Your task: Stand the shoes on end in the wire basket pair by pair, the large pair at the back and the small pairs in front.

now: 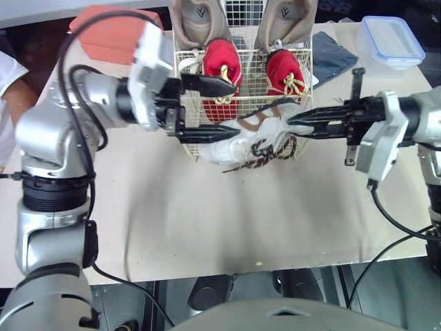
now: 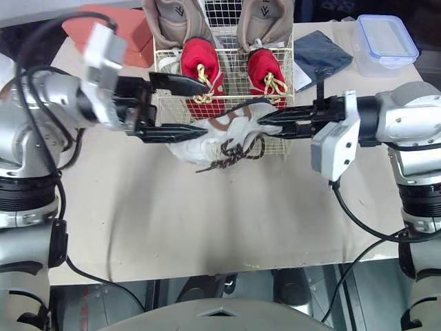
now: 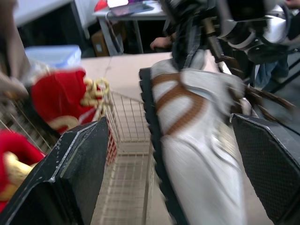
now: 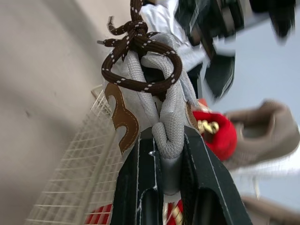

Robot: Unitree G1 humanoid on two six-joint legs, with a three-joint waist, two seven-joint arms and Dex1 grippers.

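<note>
- Left arm reaches in from 9 o'clock; left gripper (image 1: pixel 231 109) points toward 3 o'clock, fingers spread wide.
- Right arm reaches in from 3 o'clock; right gripper (image 1: pixel 291 118) points toward 9 o'clock, pinching white shoe (image 1: pixel 234 146).

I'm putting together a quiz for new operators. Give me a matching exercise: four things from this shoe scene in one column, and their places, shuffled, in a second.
Things
1. taupe shoes
2. red shoes
3. white shoe
4. lidded plastic box

Places
A. on the table, to the right of the wire basket
B. at the basket's front edge, held by the right gripper
C. standing at the back of the basket
D. in the basket, in front of the large pair

Pairs: 1-C, 2-D, 3-B, 4-A
</note>
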